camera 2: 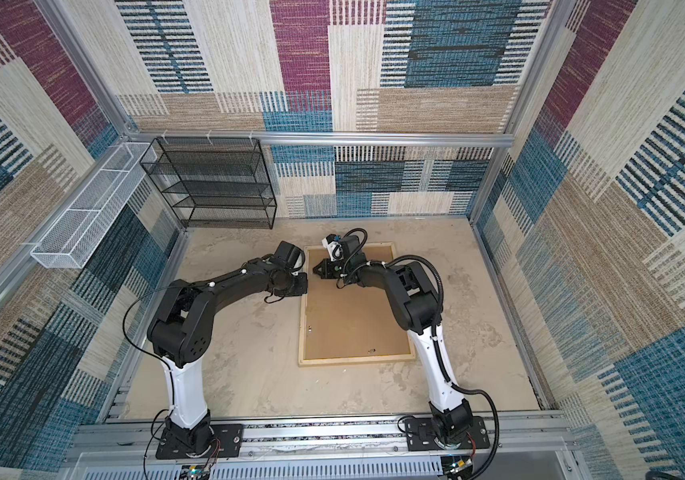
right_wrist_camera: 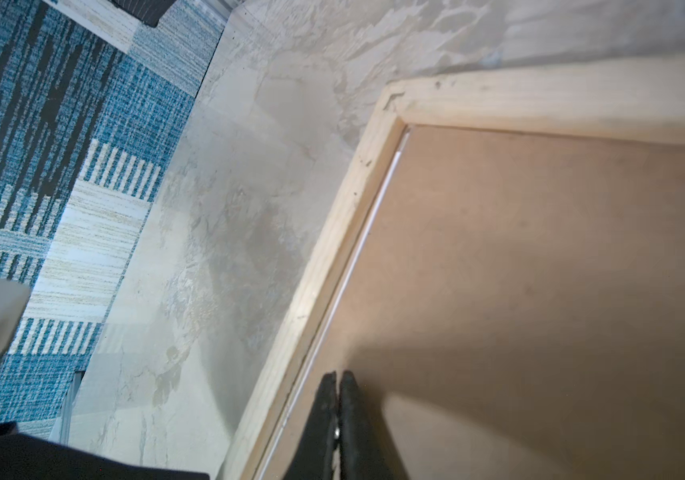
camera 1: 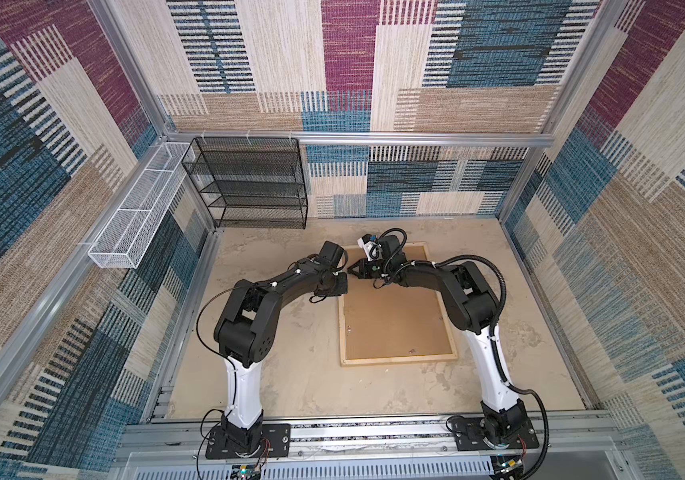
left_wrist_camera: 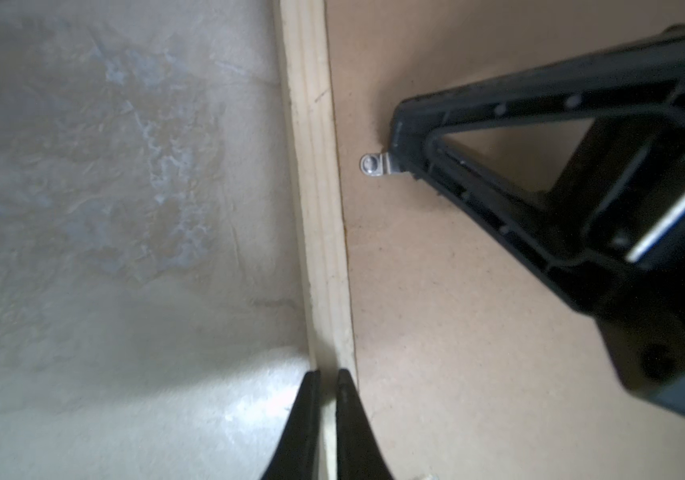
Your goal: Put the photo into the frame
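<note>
Left claw [left_wrist_camera: 327,376], tips together, hovers over the bar of the face-down frame [left_wrist_camera: 317,208] on the worktop [left_wrist_camera: 124,208] while my right claw [right_wrist_camera: 338,376], also pinched together, touches the metal tab [left_wrist_camera: 374,165], which I should swivel gently; photo presumably beneath the backing [left_wrist_camera: 457,332]

My L arm [camera 1: 249,307] and R arm [camera 1: 467,299]: blk joint housings, wht lower links [camera 1: 242,386], blk base plates [camera 1: 278,435] w/ screws. R arm carries ribbed blk conduit [camera 1: 501,284], wht cam housing [camera 1: 367,246]. L gripper [left_wrist_camera: 327,374], R gripper [right_wrist_camera: 338,374]: blk tapered fingers.
</note>
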Action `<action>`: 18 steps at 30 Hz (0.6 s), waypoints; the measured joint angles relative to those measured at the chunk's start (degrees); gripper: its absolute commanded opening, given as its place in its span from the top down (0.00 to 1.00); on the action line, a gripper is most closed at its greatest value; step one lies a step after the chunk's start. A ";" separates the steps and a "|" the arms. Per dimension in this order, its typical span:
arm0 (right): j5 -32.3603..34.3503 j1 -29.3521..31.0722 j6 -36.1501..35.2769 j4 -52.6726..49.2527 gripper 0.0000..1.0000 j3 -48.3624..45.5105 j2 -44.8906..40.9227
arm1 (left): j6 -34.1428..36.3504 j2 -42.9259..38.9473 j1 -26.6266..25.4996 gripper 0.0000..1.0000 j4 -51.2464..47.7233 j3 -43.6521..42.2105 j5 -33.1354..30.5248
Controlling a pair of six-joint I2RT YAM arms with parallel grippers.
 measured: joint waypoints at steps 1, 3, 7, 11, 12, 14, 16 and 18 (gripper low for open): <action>0.44 -0.42 0.22 0.04 0.93 -0.96 -0.70 | 0.11 0.00 0.00 0.88 -0.02 0.00 0.00; 1.18 -0.90 0.17 0.02 0.93 -2.21 -1.73 | 0.15 0.04 0.00 0.88 -0.02 0.02 0.00; 2.36 -1.22 -0.28 -0.13 0.95 -3.45 -2.82 | 0.26 0.11 0.00 0.88 -0.28 0.22 0.00; 1.31 -0.81 -0.76 -0.17 0.96 -5.01 -3.80 | 0.28 0.11 0.00 0.88 -0.35 0.26 -0.04; 0.92 -0.59 -1.07 -0.22 0.96 -5.60 -4.22 | 0.28 0.11 0.00 0.89 -0.35 0.28 -0.04; 0.52 -0.11 -1.40 -0.48 0.97 -6.32 -4.79 | 0.28 0.13 0.00 0.89 -0.37 0.33 -0.07; 0.31 0.24 -1.88 -1.07 0.97 -6.56 -5.09 | 0.31 0.31 0.04 0.90 -0.70 0.61 -0.07; -0.13 0.48 -2.05 -1.73 0.98 -6.43 -5.14 | 0.31 0.35 0.04 0.90 -0.83 0.76 -0.07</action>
